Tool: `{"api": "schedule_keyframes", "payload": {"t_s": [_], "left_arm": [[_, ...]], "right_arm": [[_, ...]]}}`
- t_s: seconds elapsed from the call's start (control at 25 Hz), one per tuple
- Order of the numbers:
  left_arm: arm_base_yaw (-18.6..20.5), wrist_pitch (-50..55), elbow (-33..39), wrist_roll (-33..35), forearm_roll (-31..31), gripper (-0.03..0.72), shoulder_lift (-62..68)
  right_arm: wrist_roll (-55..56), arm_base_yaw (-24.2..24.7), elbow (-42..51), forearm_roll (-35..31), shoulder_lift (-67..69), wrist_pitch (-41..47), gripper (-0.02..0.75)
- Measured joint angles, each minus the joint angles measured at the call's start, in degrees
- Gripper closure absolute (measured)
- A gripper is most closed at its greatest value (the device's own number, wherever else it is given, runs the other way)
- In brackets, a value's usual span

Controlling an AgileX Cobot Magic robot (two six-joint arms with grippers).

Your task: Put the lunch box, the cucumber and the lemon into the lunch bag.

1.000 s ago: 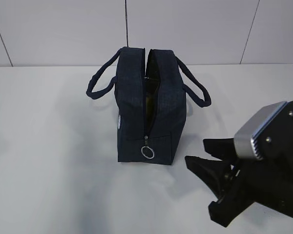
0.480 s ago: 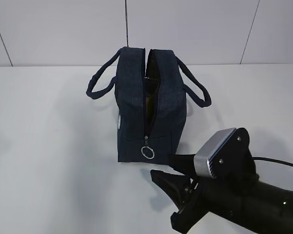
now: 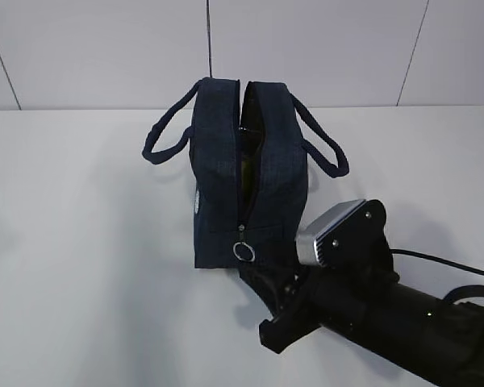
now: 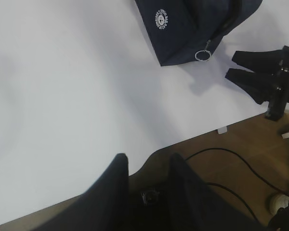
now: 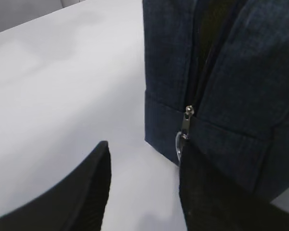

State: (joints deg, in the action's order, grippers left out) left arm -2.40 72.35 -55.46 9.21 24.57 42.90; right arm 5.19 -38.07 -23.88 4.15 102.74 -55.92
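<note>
Lunch bag (image 3: 250, 189), dark navy, stands upright and unzipped; right gripper (image 5: 144, 187) and left gripper (image 4: 147, 180) fingers apart, empty.

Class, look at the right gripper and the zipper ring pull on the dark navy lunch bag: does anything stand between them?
Nothing visible does. The right gripper, jaws open, sits directly at the silver ring pull on the end face of the dark navy fabric lunch bag, on the bare white table.

The right claw (image 3: 266, 302) reaches in low from the right, forearm slanting leftward, its jaws parted and empty. The left claw (image 4: 147, 168) hangs apart, jaws narrowly parted, holding nothing.
</note>
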Motion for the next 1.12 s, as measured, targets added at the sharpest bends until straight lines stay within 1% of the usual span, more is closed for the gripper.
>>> {"api": "schedule_keyframes", "payload": {"t_s": [0.2,0.76,1.12], "left_arm": [[0.0,0.0,0.0,0.0,0.0,0.503,0.0],[0.0,0.0,0.0,0.0,-0.1,0.503,0.0],[0.0,0.0,0.0,0.0,-0.2,0.503,0.0]], "right_arm": [[0.0,0.0,-2.0,-3.2,3.3,-0.2,0.391],[0.0,0.0,-6.0,-3.5,8.4,-0.2,0.391],[0.0,0.0,-8.8,-3.8,8.4,4.7,0.390]]}}
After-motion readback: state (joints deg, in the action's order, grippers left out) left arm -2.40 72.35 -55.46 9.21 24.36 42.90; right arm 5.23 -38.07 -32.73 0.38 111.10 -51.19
